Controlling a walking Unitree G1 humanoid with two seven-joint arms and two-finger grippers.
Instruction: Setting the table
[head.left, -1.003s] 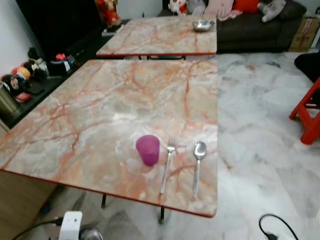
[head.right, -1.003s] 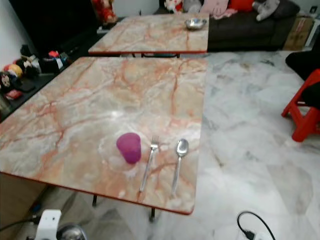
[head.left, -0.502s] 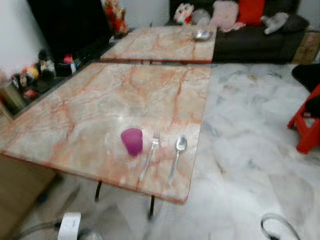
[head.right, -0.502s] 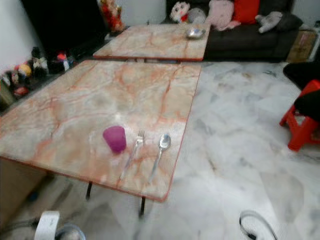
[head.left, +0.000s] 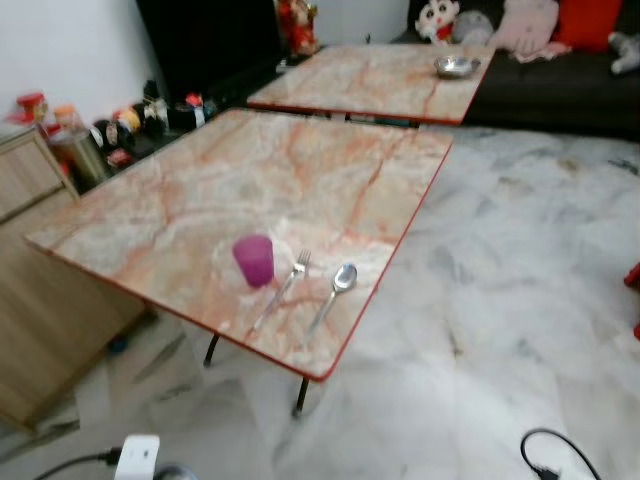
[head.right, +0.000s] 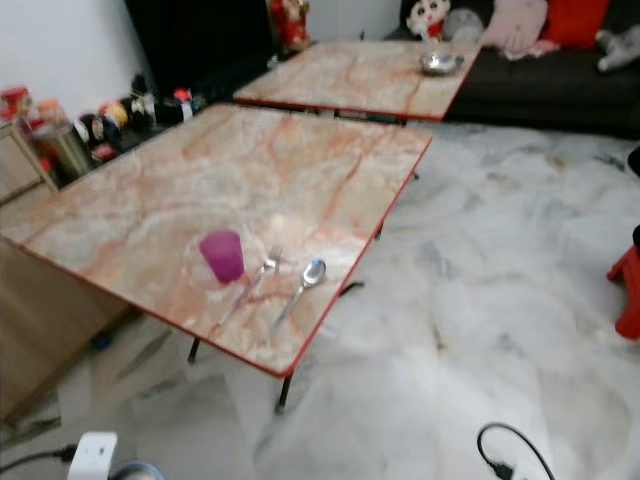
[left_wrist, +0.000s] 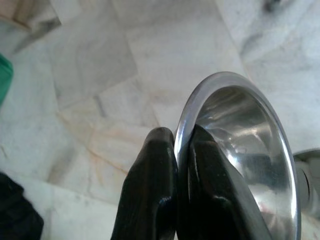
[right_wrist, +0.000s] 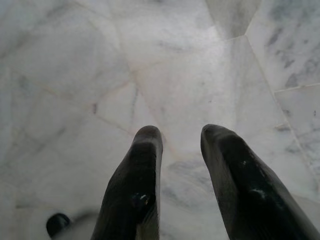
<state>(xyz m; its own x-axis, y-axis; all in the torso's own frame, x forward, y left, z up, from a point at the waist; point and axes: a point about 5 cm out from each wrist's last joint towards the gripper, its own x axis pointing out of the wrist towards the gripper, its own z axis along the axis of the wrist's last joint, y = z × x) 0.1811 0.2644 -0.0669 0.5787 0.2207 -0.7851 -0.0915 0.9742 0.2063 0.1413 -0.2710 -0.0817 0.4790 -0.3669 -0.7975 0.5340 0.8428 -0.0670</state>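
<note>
A purple cup (head.left: 254, 260) stands near the front edge of the near marble table (head.left: 250, 190). To its right lie a fork (head.left: 283, 289) and then a spoon (head.left: 335, 292), side by side. My left gripper (left_wrist: 181, 137) hangs low over the floor, shut on the rim of a steel bowl (left_wrist: 245, 150), with one finger inside the rim and one outside. That bowl's edge (head.right: 135, 470) peeks in at the bottom of the right eye view. My right gripper (right_wrist: 180, 137) is open above the marble floor, holding nothing.
A second marble table (head.left: 370, 80) stands behind the first, with another steel bowl (head.left: 456, 67) on it. A dark sofa (head.left: 560, 80) with soft toys lines the back. A wooden cabinet (head.left: 40, 290) stands left. A black cable (head.left: 555, 455) is on my right arm, front right.
The camera has drawn back and swung, so the near table looks smaller and farther away. The cup, fork and spoon keep their places on the table.
</note>
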